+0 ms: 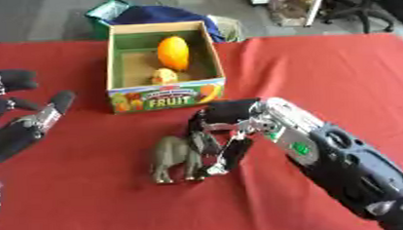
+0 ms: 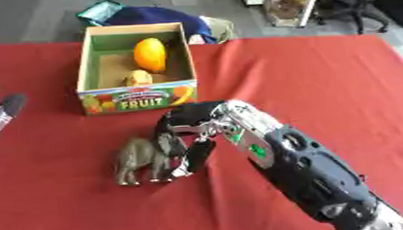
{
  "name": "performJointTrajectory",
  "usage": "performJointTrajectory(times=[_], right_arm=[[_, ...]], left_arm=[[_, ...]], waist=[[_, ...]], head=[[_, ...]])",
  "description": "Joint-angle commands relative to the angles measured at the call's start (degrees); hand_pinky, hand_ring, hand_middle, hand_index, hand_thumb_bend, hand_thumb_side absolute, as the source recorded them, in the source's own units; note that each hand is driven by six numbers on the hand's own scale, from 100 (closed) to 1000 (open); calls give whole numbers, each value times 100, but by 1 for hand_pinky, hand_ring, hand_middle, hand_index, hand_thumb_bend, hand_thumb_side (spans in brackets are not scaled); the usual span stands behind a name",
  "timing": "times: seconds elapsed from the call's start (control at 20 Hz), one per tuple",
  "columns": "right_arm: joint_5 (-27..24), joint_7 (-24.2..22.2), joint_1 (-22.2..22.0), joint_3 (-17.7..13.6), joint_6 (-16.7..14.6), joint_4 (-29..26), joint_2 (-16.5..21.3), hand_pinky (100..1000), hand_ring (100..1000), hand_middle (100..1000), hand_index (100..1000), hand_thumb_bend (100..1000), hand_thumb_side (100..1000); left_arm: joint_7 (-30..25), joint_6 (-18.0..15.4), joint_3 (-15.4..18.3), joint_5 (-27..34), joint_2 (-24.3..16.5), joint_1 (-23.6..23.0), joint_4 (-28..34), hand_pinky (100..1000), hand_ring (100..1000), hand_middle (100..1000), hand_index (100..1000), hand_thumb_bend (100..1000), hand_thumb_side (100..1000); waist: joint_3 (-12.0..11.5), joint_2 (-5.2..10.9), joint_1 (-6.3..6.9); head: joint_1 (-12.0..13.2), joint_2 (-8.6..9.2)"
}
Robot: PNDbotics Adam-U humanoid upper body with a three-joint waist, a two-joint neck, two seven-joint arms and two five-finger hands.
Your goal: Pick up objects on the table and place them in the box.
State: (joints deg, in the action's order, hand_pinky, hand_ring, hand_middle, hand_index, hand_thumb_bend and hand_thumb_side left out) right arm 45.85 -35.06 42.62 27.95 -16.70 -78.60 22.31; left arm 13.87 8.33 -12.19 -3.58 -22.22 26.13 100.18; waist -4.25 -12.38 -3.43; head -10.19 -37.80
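Toy elephant (image 1: 174, 158): grey, standing on its legs on the red surface (image 1: 322, 68), a little in front of the box, still outside it.
Right hand (image 1: 219, 145): comes in from the lower right, fingers curled down around the elephant's head; it looks closed on it, though full contact is hard to confirm.
Left hand (image 1: 22, 127): idle at the left edge, fingers relaxed, holding nothing.
Box (image 1: 166, 96): cardboard, green inside, with 2 fruit-like pieces already in it, 1 orange (image 1: 173, 52), 1 smaller and yellowish (image 1: 163, 76).
Handling: likely rigid, light moulded plastic, smooth and a bit slippery; grip across the body, not the legs.
Writing: "FRUIT" on the box front; smaller print above is unreadable.
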Motion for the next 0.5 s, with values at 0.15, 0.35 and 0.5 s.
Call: performJointTrajectory(times=[0.15, 0.35, 0.5], right_arm=[[121, 261, 25, -39, 17, 45, 72, 604, 418, 398, 551, 285, 385], [-15, 409, 11, -68, 76, 34, 84, 537, 298, 262, 419, 223, 338], [-234, 438, 19, -109, 146, -103, 136, 518, 280, 237, 398, 185, 308]], left_arm=[[-26, -9, 13, -31, -90, 48, 59, 534, 713, 540, 672, 695, 375], [-34, -10, 15, -30, -90, 45, 56, 534, 713, 540, 673, 692, 376], [-45, -12, 20, -31, -94, 39, 59, 535, 713, 541, 673, 691, 377]], waist=[[15, 86, 34], [25, 89, 43], [33, 95, 50]], head=[[-1, -26], [0, -22], [9, -21]])
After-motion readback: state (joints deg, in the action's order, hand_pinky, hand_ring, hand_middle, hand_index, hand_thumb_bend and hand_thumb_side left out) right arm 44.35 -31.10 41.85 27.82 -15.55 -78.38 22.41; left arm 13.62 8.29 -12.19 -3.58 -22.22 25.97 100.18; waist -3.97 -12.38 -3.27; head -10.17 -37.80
